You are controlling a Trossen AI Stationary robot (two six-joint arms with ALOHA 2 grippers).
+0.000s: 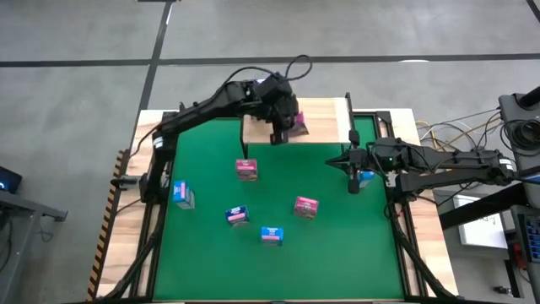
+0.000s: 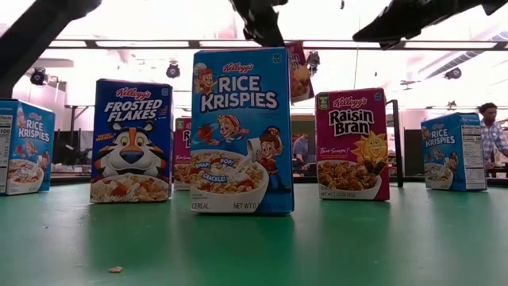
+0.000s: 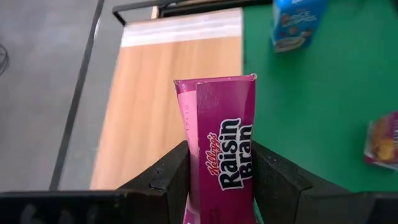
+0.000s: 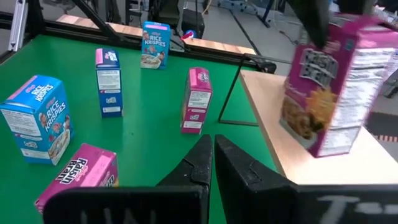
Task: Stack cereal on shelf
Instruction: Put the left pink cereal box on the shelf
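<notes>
- High view: the left tool (image 1: 283,127) is hovering over the small light-wood shelf (image 1: 325,118) at the far edge of the green-topped desk (image 1: 337,245), clamping a magenta Raisin Bran cereal box (image 1: 297,123).
- In the left wrist view, the two dark fingers (image 3: 168,177) are pressing on both broad sides of that magenta box (image 3: 221,143), which is standing upright between them above the bare wood of the shelf (image 3: 155,106).
- In the right wrist view, the held box (image 4: 336,87) is hanging tilted just over the shelf board (image 4: 280,134); whether it is touching the wood cannot be told.
- The right tool (image 1: 354,181) is waiting over the right side of the desk, its fingers (image 4: 199,165) pressed together with nothing between them.
- Five more small boxes are standing apart on the green surface: a pink box (image 1: 246,169) near the shelf's front leg, a light blue Rice Krispies box (image 1: 182,194) at the left, a dark blue Frosted Flakes box (image 1: 237,215), another light blue Rice Krispies box (image 1: 271,235) nearest the front edge, and a second magenta Raisin Bran box (image 1: 305,206) to the right of centre.
- A further blue box (image 1: 366,177) is sitting just beside the right tool, partly hidden by the arm.
- In the low view, the front Rice Krispies box (image 2: 242,131) is standing upright in the middle, with the Frosted Flakes box (image 2: 132,141) to its left and the Raisin Bran box (image 2: 352,144) to its right.
- A person (image 2: 492,131) is showing in the room beyond the desk.
</notes>
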